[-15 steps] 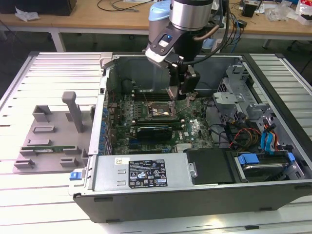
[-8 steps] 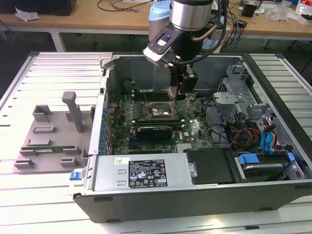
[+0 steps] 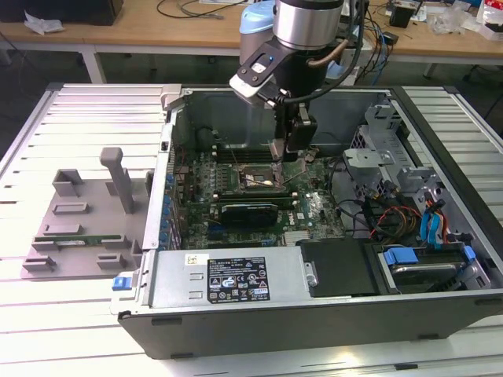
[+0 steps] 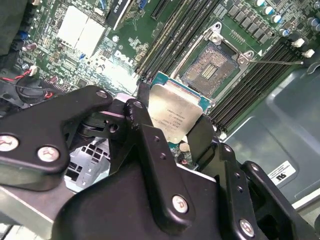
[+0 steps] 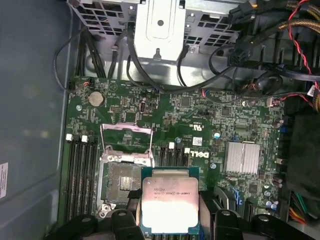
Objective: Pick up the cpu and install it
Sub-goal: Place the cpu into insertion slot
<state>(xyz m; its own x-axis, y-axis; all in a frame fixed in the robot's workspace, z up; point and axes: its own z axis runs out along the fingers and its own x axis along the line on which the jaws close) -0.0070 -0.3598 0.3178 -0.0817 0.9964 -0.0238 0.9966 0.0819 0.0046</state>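
Jaws stand closed on the task's thing: the black two-fingered gripper (image 4: pixel 172 127) clamps the cpu (image 5: pixel 170 205), a flat square chip with a shiny silver-grey metal top, by two opposite edges, one finger (image 4: pixel 141 120) on each side. Pick-up is judged complete. Installation is judged outstanding: the chip hangs above the green motherboard (image 5: pixel 200 115), just beside the black-framed square socket (image 5: pixel 122 182) and not in it. The socket's contact field lies bare and its silver metal load plate (image 5: pixel 126 137) stands hinged open.

Count, as far as visible:
- one cpu
- one socket
- one load plate
- one gripper
- one round silver coin cell (image 5: pixel 96 97)
- one ribbed silver heat sink (image 5: pixel 243 157)

Long black memory slots (image 5: pixel 82 175) flank the socket; their number is uncertain. Outward, one open grey computer case (image 3: pixel 314 326) lies on the slatted table (image 3: pixel 78 118), with one grey fixture tray (image 3: pixel 71 212) at the exterior view's left.
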